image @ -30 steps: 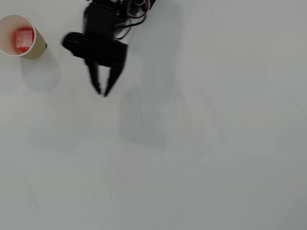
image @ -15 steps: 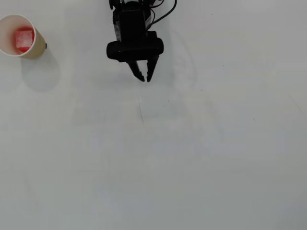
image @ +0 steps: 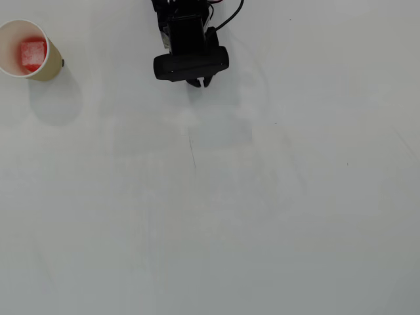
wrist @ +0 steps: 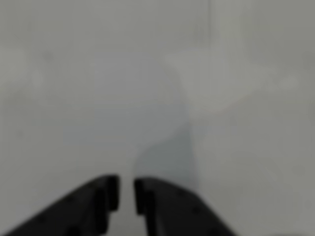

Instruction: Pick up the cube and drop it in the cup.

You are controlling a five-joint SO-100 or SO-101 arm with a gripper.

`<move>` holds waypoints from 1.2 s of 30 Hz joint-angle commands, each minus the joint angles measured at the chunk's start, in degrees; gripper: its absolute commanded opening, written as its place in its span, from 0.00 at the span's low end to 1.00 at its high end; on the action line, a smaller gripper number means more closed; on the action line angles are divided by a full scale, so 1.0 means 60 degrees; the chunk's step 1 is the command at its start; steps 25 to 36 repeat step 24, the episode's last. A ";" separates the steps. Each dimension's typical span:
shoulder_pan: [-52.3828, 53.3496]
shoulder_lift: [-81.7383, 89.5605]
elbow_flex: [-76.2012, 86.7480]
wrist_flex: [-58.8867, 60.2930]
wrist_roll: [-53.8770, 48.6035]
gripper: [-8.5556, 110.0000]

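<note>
- Spreading across nearly the whole overhead view, the white bench (image: 262,216) is bare apart from faint scuffs and soft shadows; nothing else lies loose on it.
- Sitting at the top centre of the overhead view, the black arm (image: 189,39) is folded compactly, with dark cables trailing off the upper edge, well apart from the cup.
- The cup (image: 47,69) stands upright in the upper left corner of the overhead view, its round mouth open to the camera and its tan wall showing on the lower right, with a small dark mark on that side.
- The tool (wrist: 126,194) shows in the wrist view at the bottom centre of the frame — its two dark fingers (wrist: 106,194) stand nearly together with only a thin slit between them, and nothing is held there. In the overhead view only the tips peek out below the arm's body.
- The cube (image: 33,55) is the smallest thing in sight: a red-pink block resting inside the cup, against the pale inner wall, fully below the rim as far as can be judged.
- Judging from this layout, the task looks complete — the cube is in the cup and the tool is empty. Nothing appears left beyond the arm settling at rest.
</note>
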 commanded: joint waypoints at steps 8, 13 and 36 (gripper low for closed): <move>0.0469 0.0425 0.0322 0.0308 0.0088 0.08; 0.0469 0.0425 0.0322 0.0322 0.0088 0.08; 0.0469 0.0425 0.0322 0.0322 0.0088 0.08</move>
